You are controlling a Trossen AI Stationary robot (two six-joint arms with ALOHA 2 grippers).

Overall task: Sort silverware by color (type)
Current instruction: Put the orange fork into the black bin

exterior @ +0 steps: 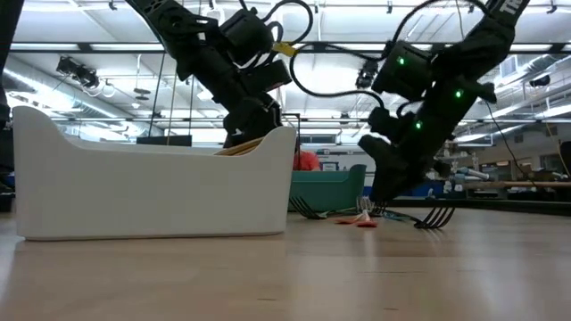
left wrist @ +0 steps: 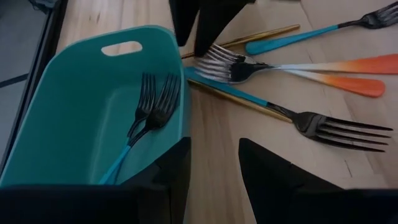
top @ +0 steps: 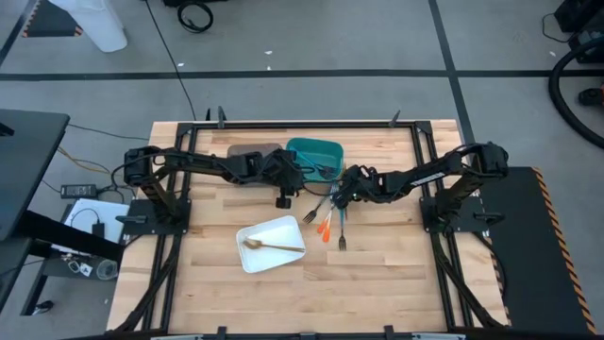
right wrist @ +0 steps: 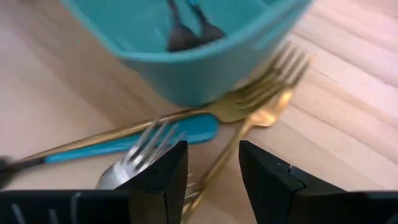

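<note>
While both dark arms reach toward the middle of the wooden table (top: pixel 396 274), the sorting looks partly done. In the overhead view a teal bin (top: pixel 314 151) sits at upper centre, and the left wrist view shows two dark forks with teal handles (left wrist: pixel 149 109) already lying inside it. A white square tray (top: pixel 274 244) at lower centre holds one gold piece (top: pixel 274 247). The unsorted pile (top: pixel 328 215) lies just right of centre, below the bin: in the left wrist view, two orange-handled pieces (left wrist: pixel 348 73), a silver-headed fork (left wrist: pixel 224 65), a dark fork with a teal handle, a gold handle beside it, another teal-handled piece (left wrist: pixel 292 38) and a thin gold handle are crossed over one another. The left gripper (top: pixel 283 194) hovers beside the bin with its fingers parted and nothing between them. The right gripper (top: pixel 347 194) sits low over the pile, jaws spread fairly wide and empty; its own camera shows a gold fork and gold spoon (right wrist: pixel 261 102) touching the bin's wall, with a teal handle (right wrist: pixel 155 140) beside them. The step in hand seems to be choosing the next piece. I judge the next move calls for closing on a single handle without dragging its crossed neighbours.
</note>
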